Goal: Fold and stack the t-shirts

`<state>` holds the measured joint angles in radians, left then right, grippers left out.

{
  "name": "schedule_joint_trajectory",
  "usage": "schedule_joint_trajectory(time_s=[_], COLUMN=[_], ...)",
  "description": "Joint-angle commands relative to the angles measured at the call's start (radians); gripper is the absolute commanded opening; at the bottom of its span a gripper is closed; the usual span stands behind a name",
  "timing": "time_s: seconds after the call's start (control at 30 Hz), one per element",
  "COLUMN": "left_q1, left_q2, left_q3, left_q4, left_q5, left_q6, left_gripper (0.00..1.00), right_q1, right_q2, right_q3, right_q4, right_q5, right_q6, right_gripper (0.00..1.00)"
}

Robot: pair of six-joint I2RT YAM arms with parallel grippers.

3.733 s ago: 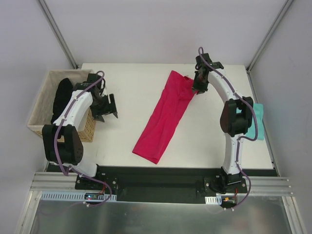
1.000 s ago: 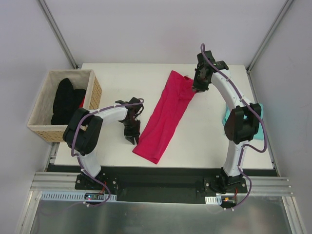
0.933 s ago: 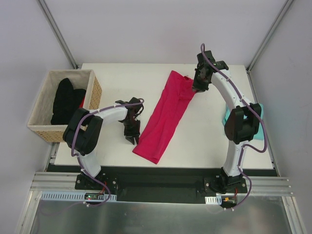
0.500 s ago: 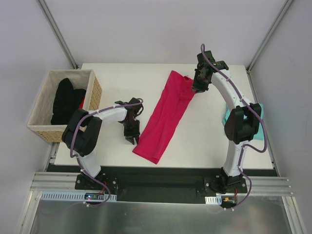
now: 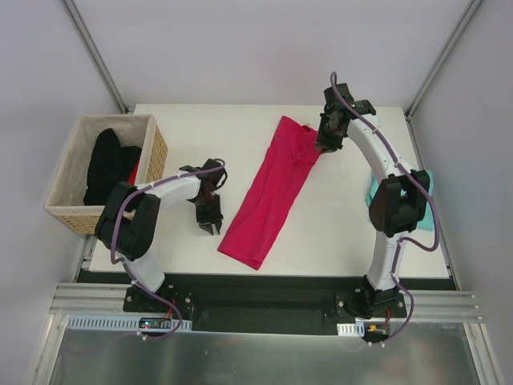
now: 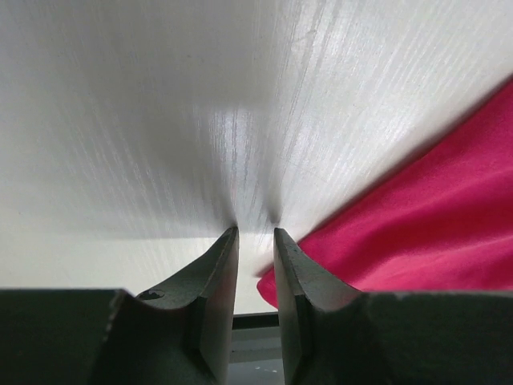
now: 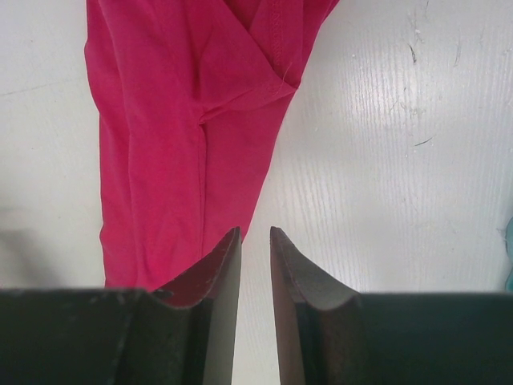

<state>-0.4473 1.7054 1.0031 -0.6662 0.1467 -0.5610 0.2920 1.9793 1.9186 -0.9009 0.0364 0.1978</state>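
Currently: bright magenta cloth t-shirt (image 5: 272, 192) is lying on the white tabletop (image 5: 200, 144) as a long strip, seemingly part-folded; plain teal t-shirt (image 5: 427, 210) is sitting at the right edge, unstacked. Left gripper (image 5: 210, 227) and right gripper (image 5: 324, 148) jaws are standing slightly parted, empty.

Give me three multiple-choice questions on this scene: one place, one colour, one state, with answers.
1. Where does the teal-turquoise cloth t-shirt lie? A in the wicker basket; B at the white table's right edge; C under the left arm.
2. What colour is the long cloth t-shirt lying mid-table? A black; B magenta-pink; C grey.
3. How does it lie? A balled up; B lifted; C flat, folded into a narrow strip.
Answers: B, teal shows beside the right arm; B, pink in every view; C, a flat diagonal strip.
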Motion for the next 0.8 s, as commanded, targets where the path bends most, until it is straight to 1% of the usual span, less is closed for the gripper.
schedule_joint_trajectory(time_s=[0.0, 0.3, 0.77], left_q1=[0.004, 0.004, -0.022], left_q2=[-0.052, -0.084, -0.029], left_q3=[0.018, 0.049, 0.049], left_q4=[-0.012, -0.015, -0.013], left_q5=[0.010, 0.037, 0.071], left_q6=[0.009, 0.035, 0.049], left_gripper=[0.24, 0.24, 0.22], right_q1=[-0.002, -0.002, -0.002], right_q2=[-0.034, -0.023, -0.019], right_q3=[0.043, 0.048, 0.048], right_q4=[-0.023, -0.020, -0.018], right_q5=[-0.012, -0.026, -0.027], right_q6=[0.011, 0.022, 0.025], right_gripper=[0.24, 0.24, 0.24])
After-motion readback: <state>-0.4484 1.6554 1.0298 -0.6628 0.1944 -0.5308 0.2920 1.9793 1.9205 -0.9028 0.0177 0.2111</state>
